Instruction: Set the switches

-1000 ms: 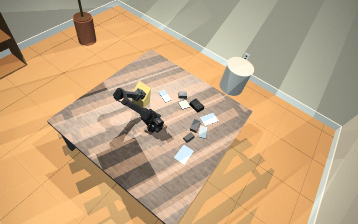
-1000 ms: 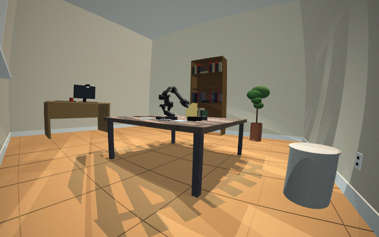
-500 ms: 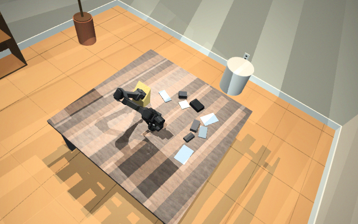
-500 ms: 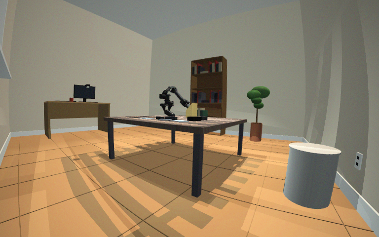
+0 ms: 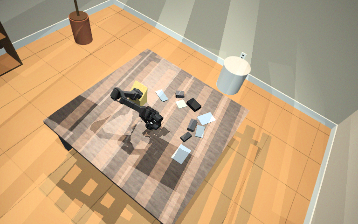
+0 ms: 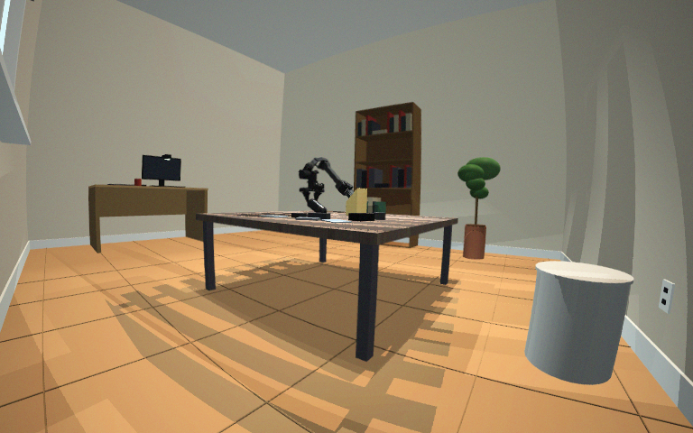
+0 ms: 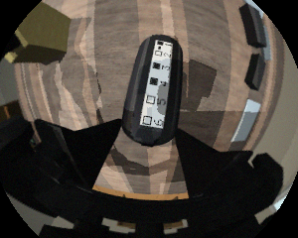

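My gripper (image 5: 154, 122) (image 6: 317, 206) (image 7: 149, 127) is shut on the dark grey controller unit (image 7: 134, 94) by the long sides near its 6 end. The unit's underside label (image 7: 161, 89) faces the wrist camera. Squares 1, 3 and 4 are filled; 2, 5 and 6 are empty. The far end, with square 1, tilts away from the camera. The unit seems to be just above the table (image 5: 114, 166), with its shadow offset to the right in the wrist view. The six rockers face away and are hidden.
A yellow block (image 5: 140, 94) (image 6: 357, 201) (image 7: 45, 35) stands beside the arm's base. Dark modules (image 5: 193, 104) (image 5: 192, 125) (image 5: 186, 136) (image 5: 180, 94) and pale flat cards (image 5: 206, 118) (image 5: 181, 154) (image 5: 161, 95) lie across the table from the gripper.
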